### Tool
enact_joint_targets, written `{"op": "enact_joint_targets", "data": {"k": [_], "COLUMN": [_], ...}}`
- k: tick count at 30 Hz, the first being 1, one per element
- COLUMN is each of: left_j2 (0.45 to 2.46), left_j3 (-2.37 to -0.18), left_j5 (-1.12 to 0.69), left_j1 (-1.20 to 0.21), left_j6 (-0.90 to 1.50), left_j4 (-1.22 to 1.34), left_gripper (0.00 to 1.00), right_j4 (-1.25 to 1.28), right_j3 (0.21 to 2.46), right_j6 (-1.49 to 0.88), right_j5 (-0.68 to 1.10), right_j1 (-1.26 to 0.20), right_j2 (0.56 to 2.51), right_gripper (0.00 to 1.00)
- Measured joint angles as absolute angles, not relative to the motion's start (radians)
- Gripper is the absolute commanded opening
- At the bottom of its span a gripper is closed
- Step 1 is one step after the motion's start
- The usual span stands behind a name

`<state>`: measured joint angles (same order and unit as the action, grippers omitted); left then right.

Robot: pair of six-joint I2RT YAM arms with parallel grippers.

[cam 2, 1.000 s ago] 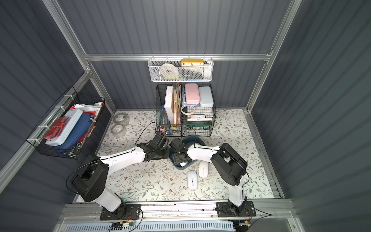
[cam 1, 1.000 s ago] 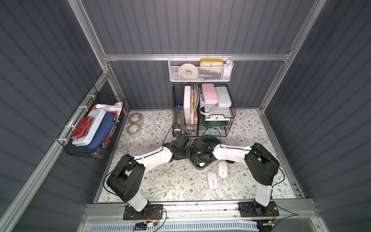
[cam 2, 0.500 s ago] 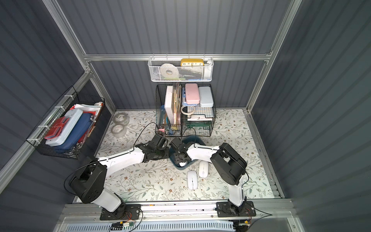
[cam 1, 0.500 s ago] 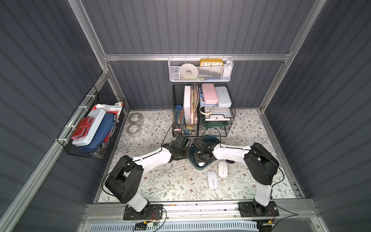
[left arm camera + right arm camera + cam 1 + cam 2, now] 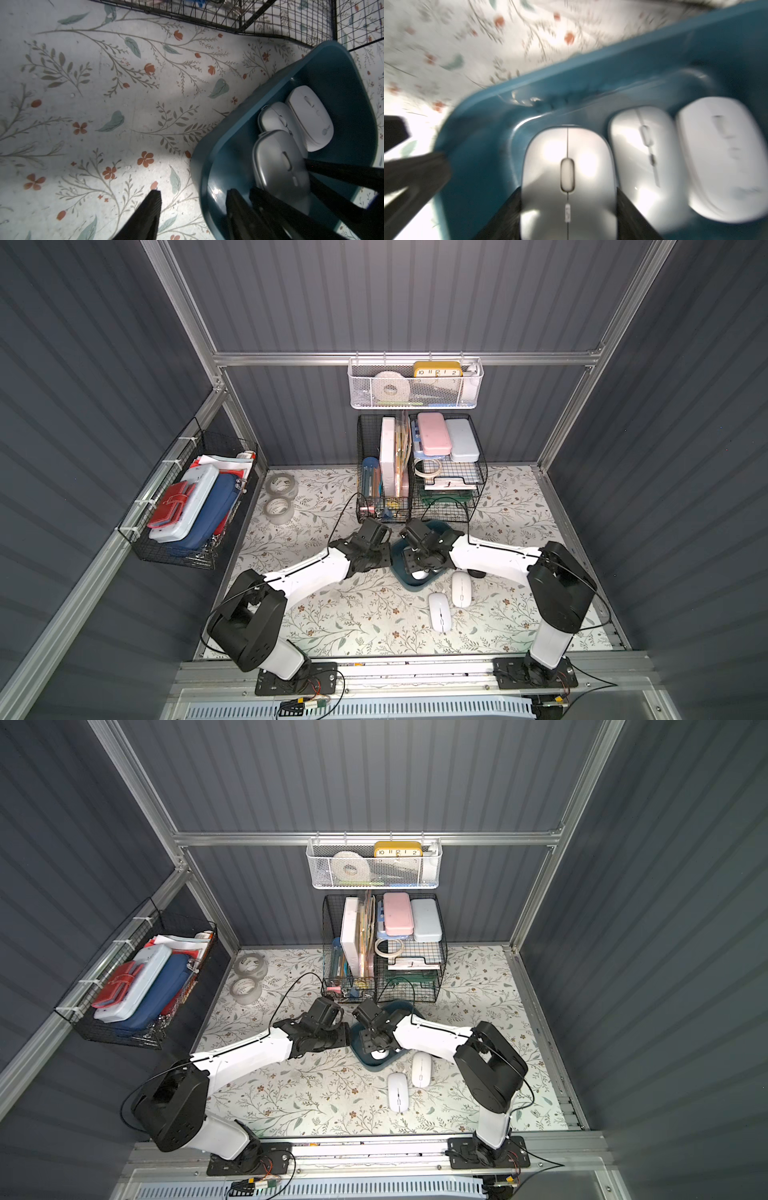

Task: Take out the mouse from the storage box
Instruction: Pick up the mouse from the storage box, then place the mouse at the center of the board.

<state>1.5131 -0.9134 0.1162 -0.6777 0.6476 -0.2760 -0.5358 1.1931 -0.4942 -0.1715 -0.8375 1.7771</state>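
Clamping the grey mouse [image 5: 566, 158] by its flanks, the right pincer [image 5: 568, 194] reaches inside the storage box [image 5: 483, 135]. The left pincer [image 5: 193, 193], released, straddles the box's rim, one finger inside, one over the tabletop [image 5: 124, 104], probably there to steady the box for the lift.

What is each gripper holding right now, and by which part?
The right gripper clasps the silver mouse by its two long sides, inside the box. The left gripper stands open astride the box wall, holding nothing.
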Motion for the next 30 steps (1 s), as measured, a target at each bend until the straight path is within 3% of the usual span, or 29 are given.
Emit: {"op": "enact_joint_targets", "data": {"k": [12,16,30], "left_j2": [1.083,0.939,0.714], "left_j3": [-0.888,-0.888,-0.889], "left_j5": [0.487,0.623,0.823], "left_j1": [-0.673,-0.673,-0.673], "left_j6": [0.693,0.741,0.807], "left_j4": [-0.518,-0.632,-0.815], "left_gripper": [0.82,0.98,0.99], "right_j4": [-0.606,-0.621,-0.742], "right_j3": [1.285,1.4,1.923], "right_j6": [-0.532,-0.54,-0.554], "right_j5": [-0.17,-0.166,-0.155], "right_j1": [-0.889,-0.935,-1.005], "right_j2": [1.724,1.784,2.209], "right_gripper": [0.5,0.5,0.5]}}
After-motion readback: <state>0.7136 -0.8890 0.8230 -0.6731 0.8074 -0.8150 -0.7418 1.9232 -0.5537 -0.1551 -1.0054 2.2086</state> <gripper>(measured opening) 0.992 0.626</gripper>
